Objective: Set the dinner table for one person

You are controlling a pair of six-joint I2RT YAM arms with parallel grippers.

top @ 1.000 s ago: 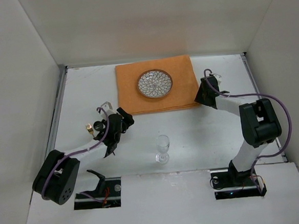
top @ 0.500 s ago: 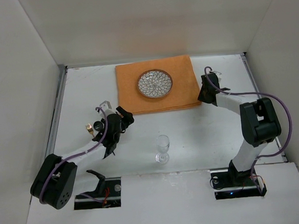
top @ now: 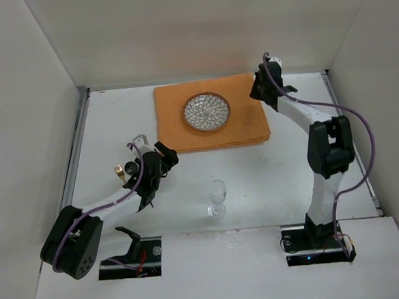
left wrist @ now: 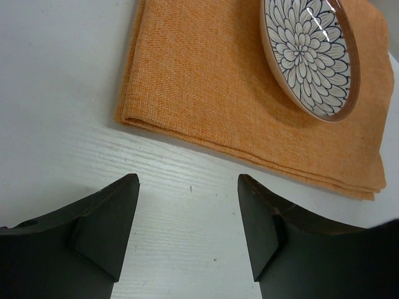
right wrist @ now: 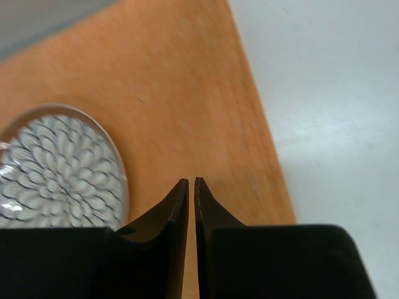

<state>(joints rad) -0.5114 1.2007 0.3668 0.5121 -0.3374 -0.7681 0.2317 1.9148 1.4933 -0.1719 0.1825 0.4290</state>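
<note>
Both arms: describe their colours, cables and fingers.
The left arm and right arm have white links with bulky black joint housings, each trailed by a purple cable. The left gripper and right gripper have matte black, wedge-shaped fingers.

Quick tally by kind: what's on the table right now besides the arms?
Orange cloth mat: 1
Patterned plate: 1
Wine glass: 1
Gold fork: 1
Total: 4
</note>
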